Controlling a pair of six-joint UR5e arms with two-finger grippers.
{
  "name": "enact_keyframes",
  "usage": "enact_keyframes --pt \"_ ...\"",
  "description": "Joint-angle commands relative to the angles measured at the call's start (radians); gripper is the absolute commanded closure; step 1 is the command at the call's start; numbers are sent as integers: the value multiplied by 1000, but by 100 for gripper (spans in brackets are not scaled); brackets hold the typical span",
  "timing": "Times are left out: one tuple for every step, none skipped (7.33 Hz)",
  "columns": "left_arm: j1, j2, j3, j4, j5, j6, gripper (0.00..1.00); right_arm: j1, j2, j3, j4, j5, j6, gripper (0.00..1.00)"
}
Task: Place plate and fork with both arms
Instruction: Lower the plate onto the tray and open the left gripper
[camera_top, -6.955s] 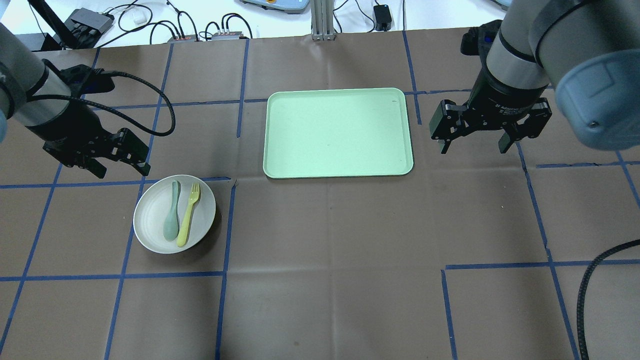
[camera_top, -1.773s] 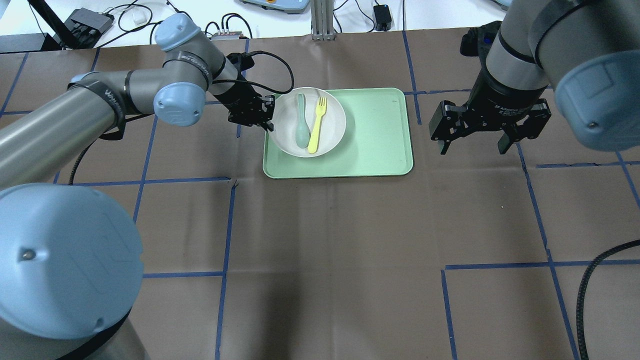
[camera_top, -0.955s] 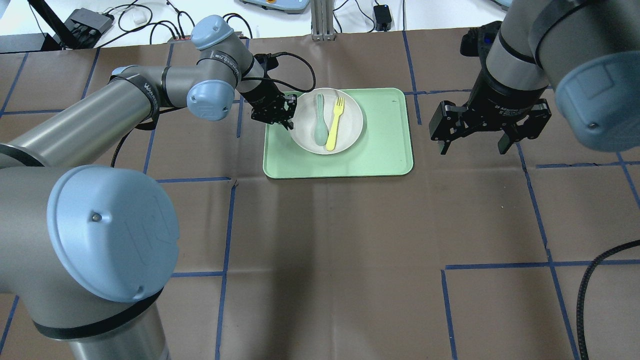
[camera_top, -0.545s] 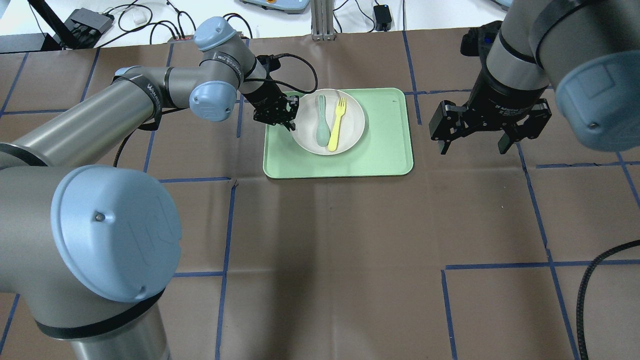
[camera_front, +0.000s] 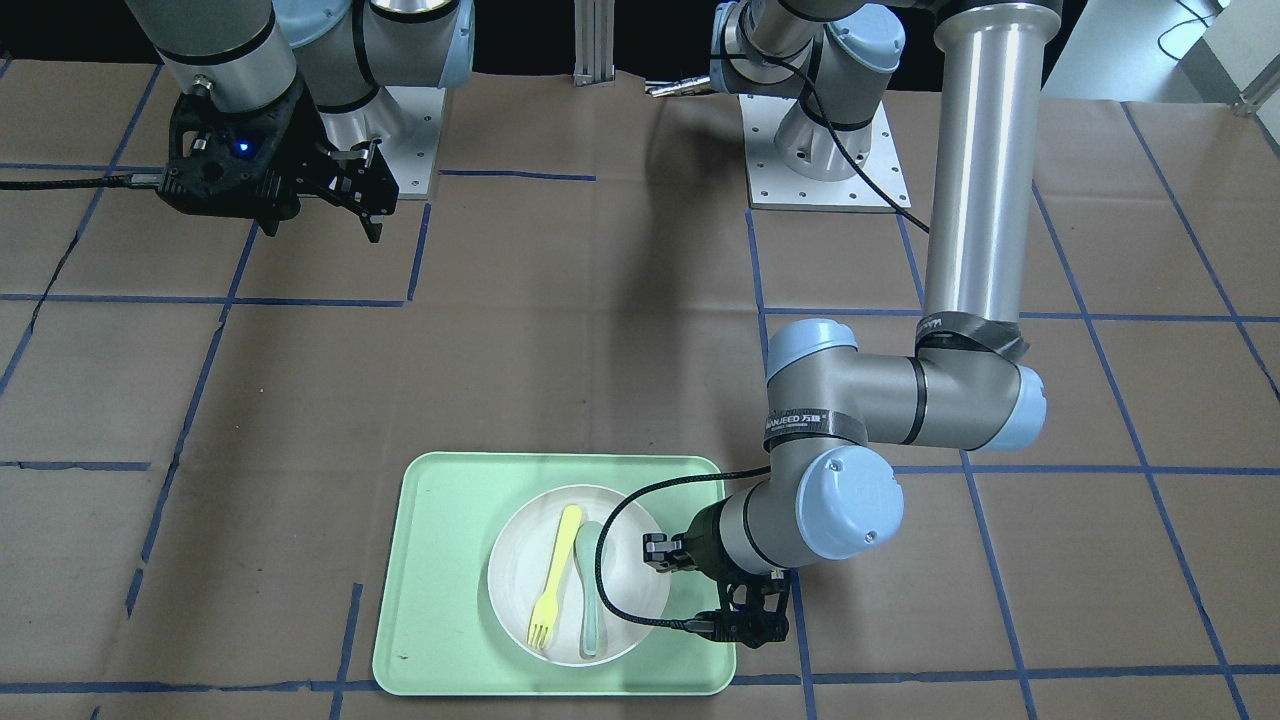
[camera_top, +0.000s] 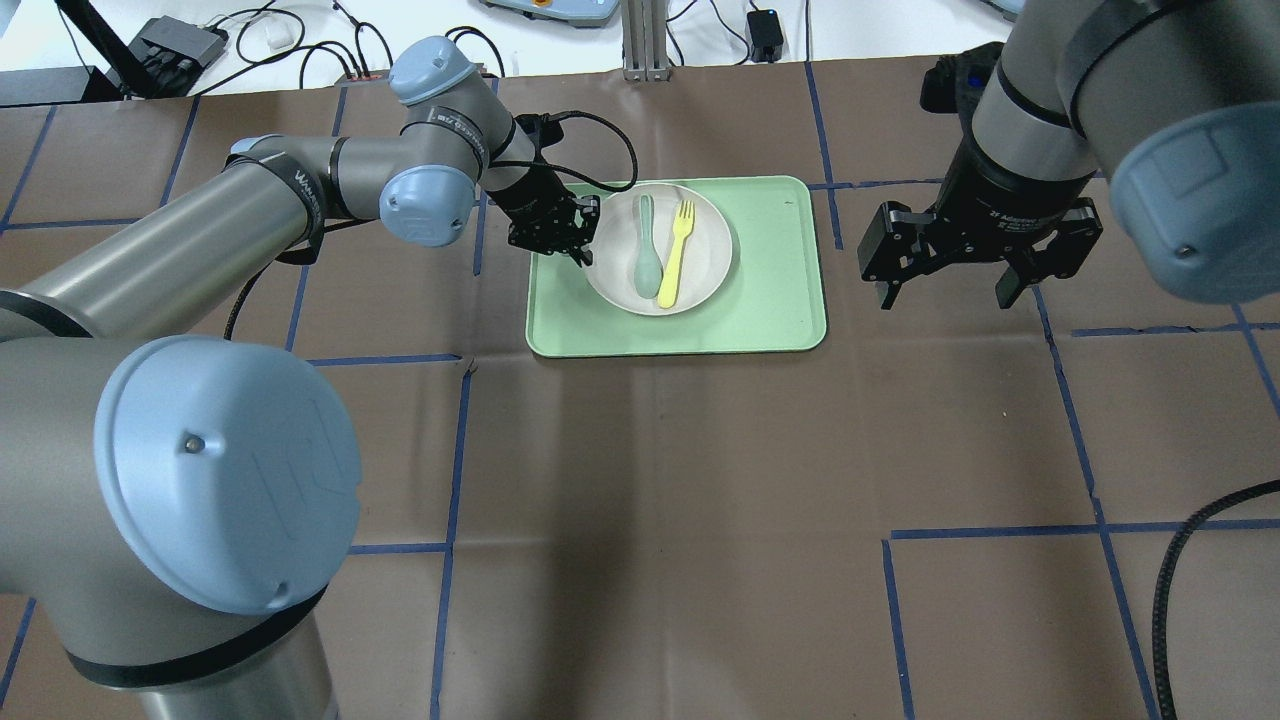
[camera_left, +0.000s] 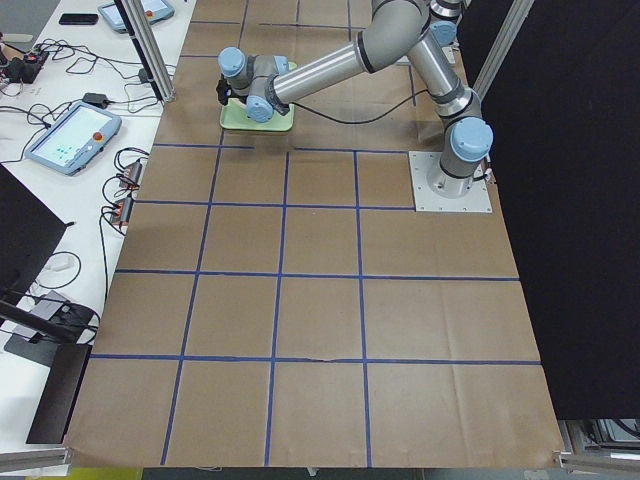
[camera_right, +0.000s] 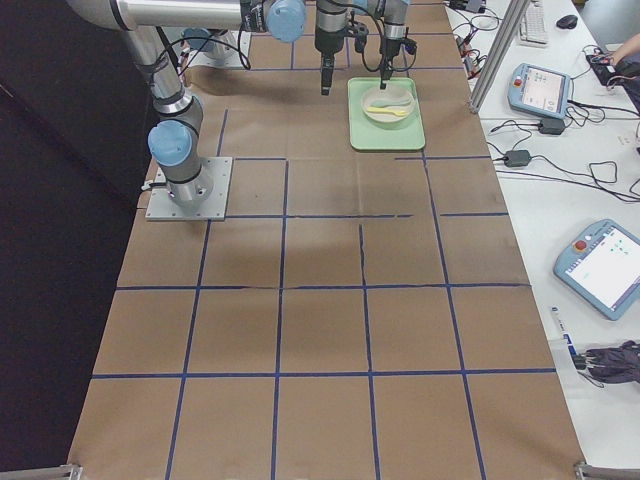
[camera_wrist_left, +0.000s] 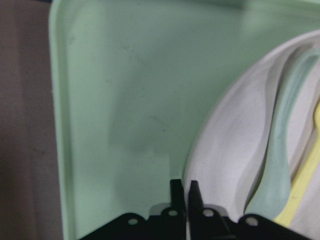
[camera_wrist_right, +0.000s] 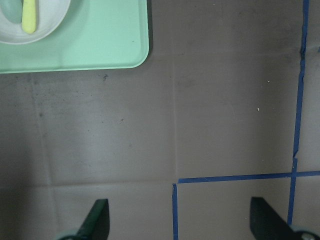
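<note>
Facing the robot, shows the plate (camera_front: 515, 575) in the lower middle, within the edges of the green tray (camera_front: 440, 560), with the fork (camera_front: 553, 590) and a spoon (camera_front: 590, 600) side by side in it and the left gripper (camera_front: 735, 620) at its right rim. From overhead, finds the right gripper (camera_top: 948, 292) spread wide above bare table, right of the tray and apart from it. From the left wrist, at the bottom edge, catches both fingertips (camera_wrist_left: 176, 189) pressed close on the plate's rim.
</note>
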Motion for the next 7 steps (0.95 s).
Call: enact_keyframes --pt "-10 6 -2 0 0 0 88 0 1 0 0 0 -3 0" --pt "-10 6 -3 0 3 0 70 0 1 0 0 0 -4 0" --pt "-10 12 -3 0 6 2 44 0 3 0 0 0 -6 0" --pt "-10 18 -3 -2 9 2 16 0 1 2 0 0 -6 0" --pt "-7 34 -5 -11 14 2 1 0 1 0 0 2 -7 0" --pt "-5 84 -14 -23 31 2 1 0 3 0 0 0 -7 0" --pt "-4 168 -18 -107 154 14 1 0 1 2 0 2 -7 0"
